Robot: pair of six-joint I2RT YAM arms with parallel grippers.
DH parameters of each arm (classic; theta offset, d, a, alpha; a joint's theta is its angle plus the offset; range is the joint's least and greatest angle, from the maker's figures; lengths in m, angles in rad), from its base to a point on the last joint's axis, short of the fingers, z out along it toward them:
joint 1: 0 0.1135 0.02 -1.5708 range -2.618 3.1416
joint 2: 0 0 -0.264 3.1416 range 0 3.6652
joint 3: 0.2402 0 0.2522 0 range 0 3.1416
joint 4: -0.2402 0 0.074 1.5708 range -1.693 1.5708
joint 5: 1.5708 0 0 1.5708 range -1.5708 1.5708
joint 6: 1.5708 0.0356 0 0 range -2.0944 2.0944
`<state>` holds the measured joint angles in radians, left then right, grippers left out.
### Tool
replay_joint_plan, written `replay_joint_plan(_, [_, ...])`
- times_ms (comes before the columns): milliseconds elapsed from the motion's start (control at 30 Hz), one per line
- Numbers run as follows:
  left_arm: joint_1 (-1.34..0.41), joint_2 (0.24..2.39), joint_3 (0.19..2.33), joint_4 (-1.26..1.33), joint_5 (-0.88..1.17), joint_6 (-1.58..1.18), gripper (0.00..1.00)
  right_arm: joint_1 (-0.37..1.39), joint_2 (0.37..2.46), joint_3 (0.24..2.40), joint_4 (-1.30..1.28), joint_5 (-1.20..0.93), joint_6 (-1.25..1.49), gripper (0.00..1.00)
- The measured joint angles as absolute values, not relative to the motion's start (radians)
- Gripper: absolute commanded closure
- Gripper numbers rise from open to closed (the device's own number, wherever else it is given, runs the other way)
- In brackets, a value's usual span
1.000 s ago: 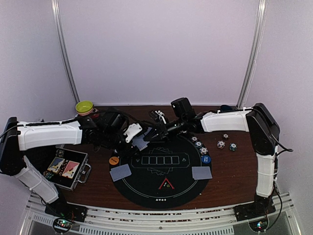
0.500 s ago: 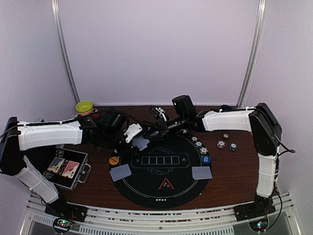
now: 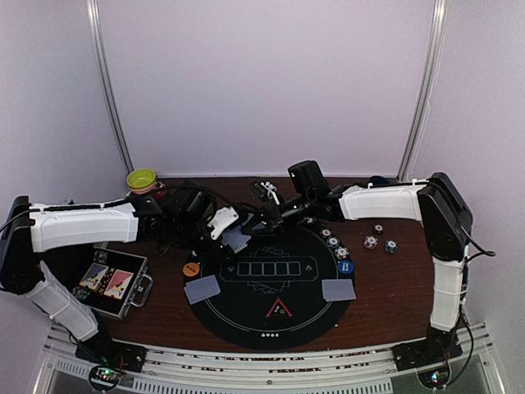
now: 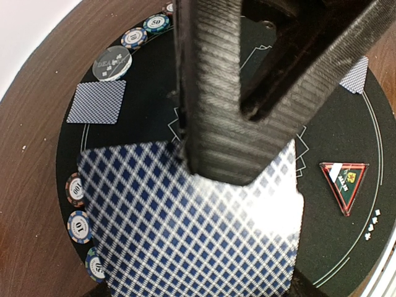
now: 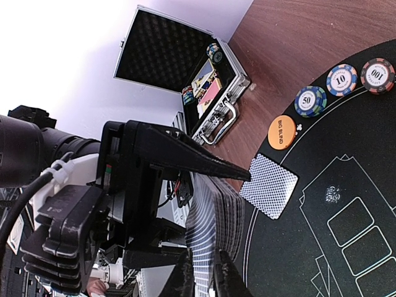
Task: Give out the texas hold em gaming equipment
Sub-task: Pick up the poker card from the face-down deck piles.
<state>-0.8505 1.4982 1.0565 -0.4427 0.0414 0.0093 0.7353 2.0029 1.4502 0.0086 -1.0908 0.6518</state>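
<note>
My left gripper (image 3: 230, 234) is shut on a deck of blue-diamond-backed playing cards (image 4: 192, 229), held over the far left rim of the round black mat (image 3: 279, 324). One finger (image 4: 216, 124) lies across the deck's top. My right gripper (image 5: 206, 278) meets it from the right, its two fingers closed on the edge of the top card (image 5: 207, 247). Three dealt cards (image 3: 202, 289) (image 3: 338, 289) lie face down on the mat. An orange button (image 3: 191, 268), a blue button (image 3: 344, 267), a red triangle marker (image 3: 279, 309) and chips (image 3: 334, 242) sit around the mat.
An open metal case (image 3: 111, 281) holding cards and chips lies at the left front. A yellow-green bowl (image 3: 142, 178) stands at the back left. Loose chips (image 3: 371, 242) (image 3: 390, 245) lie on the wood right of the mat.
The right gripper's jaws have narrowed onto the top card of the deck, and its wrist has shifted slightly back. The left arm and deck have stayed put.
</note>
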Motion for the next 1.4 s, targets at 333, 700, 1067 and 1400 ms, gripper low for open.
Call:
replay_joint_plan(333, [-0.850,1.498,1.056,-0.443,0.041,0.009,0.35,0.748,2.009,1.469,-0.013,-1.085,0.639,0.85])
replay_joint_plan(700, [-0.850,1.498,1.056,-0.446,0.041,0.009,0.35,0.752,2.014,1.477,-0.038,-1.067,0.617,1.00])
replay_joint_plan(1067, [-0.850,1.498,1.056,-0.434,0.039,0.009,0.35,0.707,2.015,1.486,-0.057,-1.090,0.609,1.00])
replay_joint_plan(1400, [-0.846,1.498,1.056,-0.453,0.025,-0.008,0.35,0.575,1.986,1.494,-0.080,-1.082,0.579,1.00])
